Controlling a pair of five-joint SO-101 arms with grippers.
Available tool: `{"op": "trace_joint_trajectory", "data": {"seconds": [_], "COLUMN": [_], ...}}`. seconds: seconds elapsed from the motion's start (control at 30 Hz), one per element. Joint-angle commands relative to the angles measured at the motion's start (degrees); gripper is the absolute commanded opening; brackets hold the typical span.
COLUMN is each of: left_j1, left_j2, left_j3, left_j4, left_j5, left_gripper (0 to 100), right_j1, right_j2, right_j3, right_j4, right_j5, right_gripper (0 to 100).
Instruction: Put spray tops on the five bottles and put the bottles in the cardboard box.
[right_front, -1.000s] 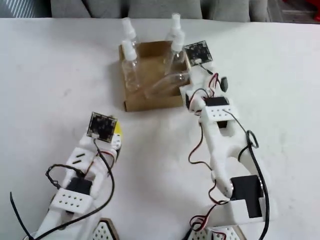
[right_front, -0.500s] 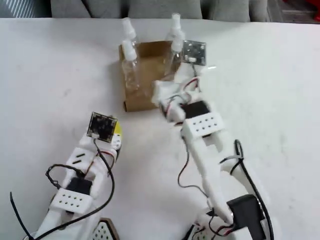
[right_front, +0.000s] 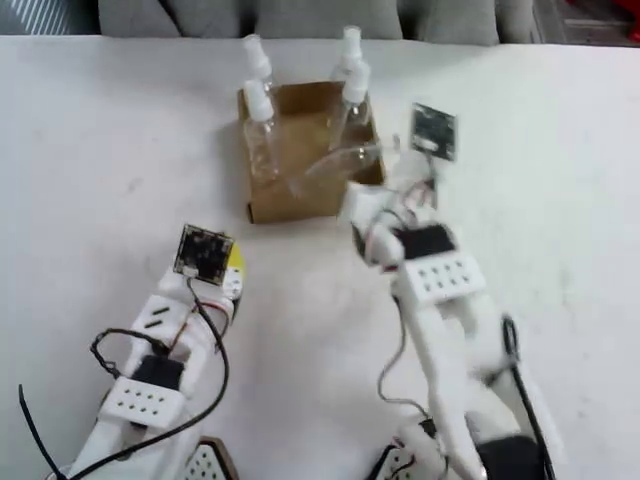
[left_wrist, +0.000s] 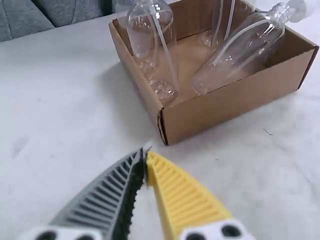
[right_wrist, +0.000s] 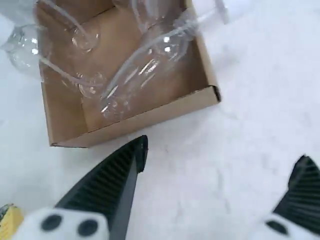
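Brown, unprinted cardboard box (right_front: 300, 208); 5 clear, colourless bottles (right_front: 335, 163) with white spray tops (right_front: 258, 58), against a plain white table (right_front: 120, 120). The left gripper (left_wrist: 146, 159) pairs 1 grey ribbed finger with 1 yellow ribbed finger on a white mount. The right gripper (right_wrist: 222, 152) has black fingers. The arms (right_front: 440, 280) are white, with black motor blocks (right_front: 158, 372) and red and black wires (right_front: 226, 372). Grey cushions (right_front: 300, 15) sit behind.

Clear glossy plastic bottles (left_wrist: 240, 47), a matt cardboard box (left_wrist: 235, 102), a smooth white table (left_wrist: 60, 115).
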Motion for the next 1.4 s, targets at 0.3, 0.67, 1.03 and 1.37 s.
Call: {"op": "trace_joint_trajectory", "data": {"seconds": [0.3,0.67,1.03,1.37], "left_j1": [-11.2,-13.2,-13.6,-13.7], "left_j2": [-0.2,-13.4,-43.2,-41.7], "left_j3": [-4.0,-15.0,-4.5,0.7], "left_j4": [-1.4,27.9,41.8,45.0], "left_j5": [0.1,0.1,-0.4,-0.4], "left_gripper": [2,2,2,2], "right_j1": [9.5,17.1,17.2,17.4], "right_j2": [-40.8,-65.7,-73.5,-73.5], "right_j3": [19.1,34.4,39.8,46.9], "right_j4": [0.3,0.4,8.5,10.5], "right_j5": [12.3,22.9,23.5,23.6], "right_gripper": [39.0,39.0,39.0,24.8]}}
